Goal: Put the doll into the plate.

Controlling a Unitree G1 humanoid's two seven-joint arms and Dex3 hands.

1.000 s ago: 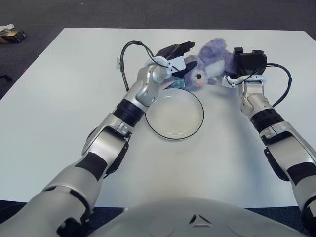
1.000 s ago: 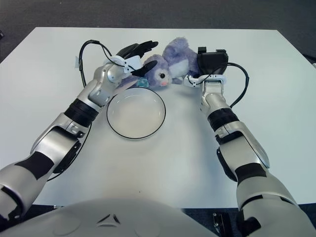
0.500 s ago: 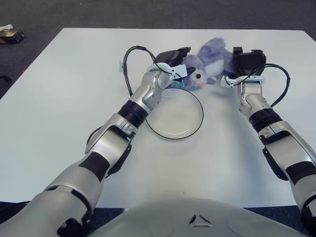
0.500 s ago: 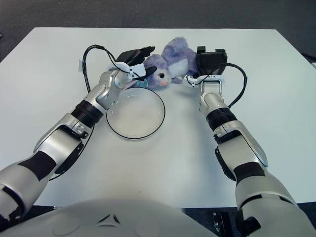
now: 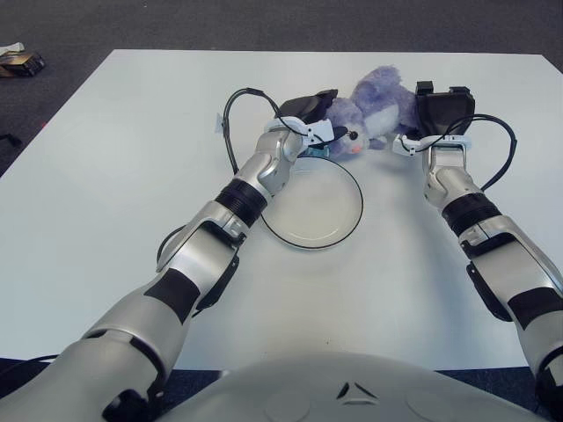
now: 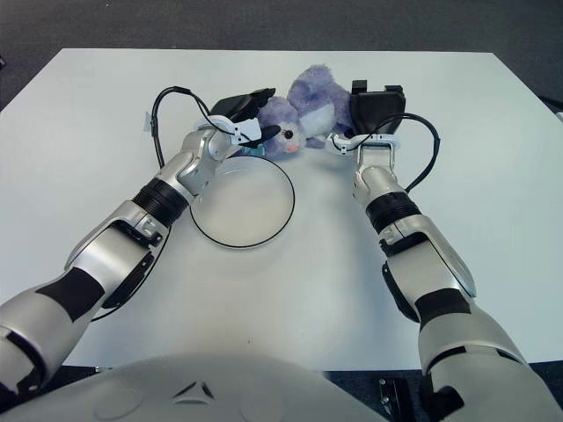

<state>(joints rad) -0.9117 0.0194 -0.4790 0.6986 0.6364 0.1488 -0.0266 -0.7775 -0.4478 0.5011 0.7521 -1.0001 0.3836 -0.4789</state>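
The doll [image 5: 374,114] is flanked beyond the plate [image 5: 310,204] rim by the left hand [image 5: 310,110] and right hand [image 5: 442,112]; neither grip can be told.

Doll [image 6: 303,110] between both hands, beyond plate [image 6: 242,200]

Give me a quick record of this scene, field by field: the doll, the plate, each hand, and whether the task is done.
doll: purple plush doll lying on the white table, just beyond the plate
plate: clear plate with a dark rim, nothing in it
left hand: left hand against the doll's left side
right hand: right hand against the doll's right side
grasp: unclear whether either hand has closed on the doll
task status: doll not yet in plate
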